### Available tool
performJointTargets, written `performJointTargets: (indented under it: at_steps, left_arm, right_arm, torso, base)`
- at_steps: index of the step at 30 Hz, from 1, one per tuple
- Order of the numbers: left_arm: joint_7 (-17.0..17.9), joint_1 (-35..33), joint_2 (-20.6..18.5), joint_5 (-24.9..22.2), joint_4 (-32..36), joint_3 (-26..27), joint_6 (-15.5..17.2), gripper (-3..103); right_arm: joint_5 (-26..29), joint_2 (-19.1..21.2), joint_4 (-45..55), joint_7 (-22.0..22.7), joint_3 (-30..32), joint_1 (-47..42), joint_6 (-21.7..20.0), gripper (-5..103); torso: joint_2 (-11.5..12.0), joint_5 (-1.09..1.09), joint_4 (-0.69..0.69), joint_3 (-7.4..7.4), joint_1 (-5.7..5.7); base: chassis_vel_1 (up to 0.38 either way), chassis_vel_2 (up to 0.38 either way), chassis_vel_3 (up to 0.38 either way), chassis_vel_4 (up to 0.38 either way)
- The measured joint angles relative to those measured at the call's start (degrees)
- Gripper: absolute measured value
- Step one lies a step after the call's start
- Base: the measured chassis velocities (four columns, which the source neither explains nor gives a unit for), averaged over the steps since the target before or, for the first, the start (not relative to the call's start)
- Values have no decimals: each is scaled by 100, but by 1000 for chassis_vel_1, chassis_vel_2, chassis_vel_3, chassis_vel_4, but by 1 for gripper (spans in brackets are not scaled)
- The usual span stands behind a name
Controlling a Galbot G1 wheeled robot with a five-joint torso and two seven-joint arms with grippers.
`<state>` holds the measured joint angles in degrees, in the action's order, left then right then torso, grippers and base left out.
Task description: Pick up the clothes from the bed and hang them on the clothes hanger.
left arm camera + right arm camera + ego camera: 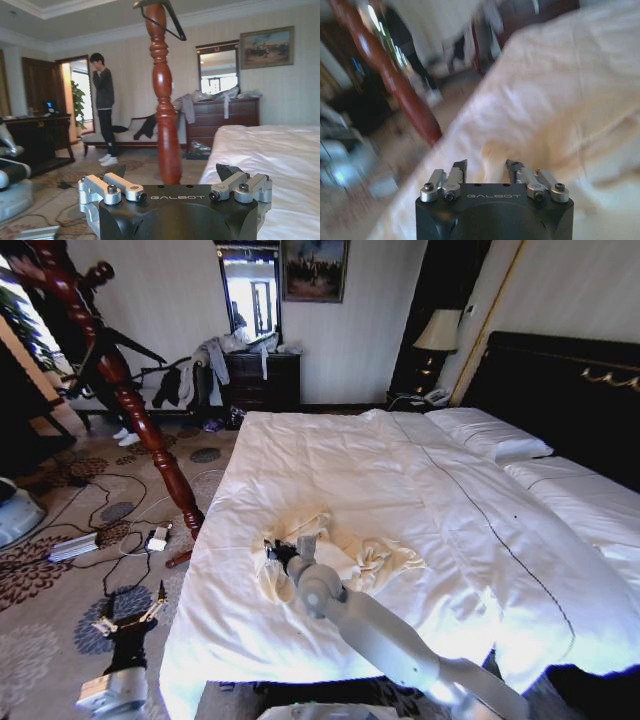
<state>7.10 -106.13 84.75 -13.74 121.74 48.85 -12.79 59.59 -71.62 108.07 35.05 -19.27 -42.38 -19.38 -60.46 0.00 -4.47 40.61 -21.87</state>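
The shirt (335,555) lies on the bed (450,500), near its left edge and toward the foot. The right gripper (283,553) is on the shirt's left part. The coat stand (150,430) stands on the floor just left of the bed. The hanger (165,17) hangs at the stand's top. The left gripper (125,618) is high over the floor, left of the bed.

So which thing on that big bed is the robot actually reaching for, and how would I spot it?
Start at the bed with its white duvet and look to the near corner closest to the red-brown wooden coat stand. There lies the clothes, a crumpled shirt, with the right gripper at it. Its cream, pale-yellow tint sets it apart from the pure white bedding.
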Motion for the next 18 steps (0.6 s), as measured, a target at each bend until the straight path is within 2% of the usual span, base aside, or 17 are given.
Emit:
performJointTargets:
  at_steps: [1, 2, 3, 4, 5, 7, 8, 9, 10, 12, 15, 17, 18]
  left_arm:
    - [-28, 30, -28, -32, -20, -52, 23, 100]
    - [-86, 88, -76, -87, -57, -142, 68, 100]
    - [-133, 131, -112, -113, -86, -205, 100, 100]
    - [-184, 214, -151, -115, -141, -286, 138, 100]
    - [-184, 214, -151, -115, -141, -286, 138, 100]
    - [-239, 402, -208, -47, -241, -448, 211, 100]
    - [-250, 486, -244, -57, -265, -560, 265, 100]
    - [-264, 572, -294, -115, -278, -696, 344, 100]
    - [-264, 572, -294, -115, -278, -696, 344, 100]
    - [-282, 741, -424, -307, -283, -1028, 508, 100]
    - [-497, 983, -676, -509, -280, -1688, 671, 100]
    - [-581, 1033, -734, -508, -273, -1855, 683, 100]
    - [-741, 1150, -865, -451, -274, -2217, 706, 100]
  right_arm:
    - [-25, 76, 56, -265, 112, -77, 326, 44]
    - [-106, 217, 96, -713, 268, -197, 746, 50]
    - [-195, 339, 99, -1209, 389, -312, 1164, 55]
    - [-335, 528, 60, -1890, 540, -459, 1714, 61]
    - [-335, 528, 60, -1890, 540, -459, 1714, 61]
    - [-524, 861, -54, -2841, 745, -696, 2365, 71]
    - [-509, 981, -74, -2967, 854, -799, 2433, 71]
    - [-396, 1063, -58, -2896, 1018, -903, 2396, 77]
    - [-396, 1063, -58, -2896, 1018, -903, 2396, 77]
    - [-170, 1155, 27, -2644, 1374, -1074, 2290, 88]
    - [-41, 1387, 192, -2493, 2227, -1475, 2246, 97]
    - [-41, 1448, 244, -2488, 2420, -1591, 2246, 99]
    - [-64, 1590, 375, -2487, 2860, -1910, 2246, 100]
  torso:
    - [0, 1, 1, 0, 0]
    - [0, 1, 2, -1, 0]
    - [0, 0, 1, 0, 0]
    - [0, 1, -2, 0, 0]
    - [0, 1, -2, 0, 0]
    - [0, 1, 0, 0, 0]
    - [0, 1, 0, 0, 0]
    - [0, 1, 0, 0, 0]
    - [0, 1, 0, 0, 0]
    - [0, 2, 3, 0, 0]
    - [0, 1, -1, 0, 0]
    - [0, 2, -1, 0, -1]
    - [0, 2, 0, 0, 0]
  base:
    - [0, 0, 0, 0]
    - [0, 0, 0, 0]
    - [0, 0, 0, 0]
    - [0, 0, 0, 0]
    - [0, 0, 0, 0]
    - [0, 0, 0, 0]
    - [0, 0, 0, 0]
    - [0, 0, 0, 0]
    - [0, 0, 0, 0]
    - [0, 0, 0, 0]
    - [0, 0, 0, 0]
    - [0, 0, 0, 0]
    - [0, 0, 0, 0]
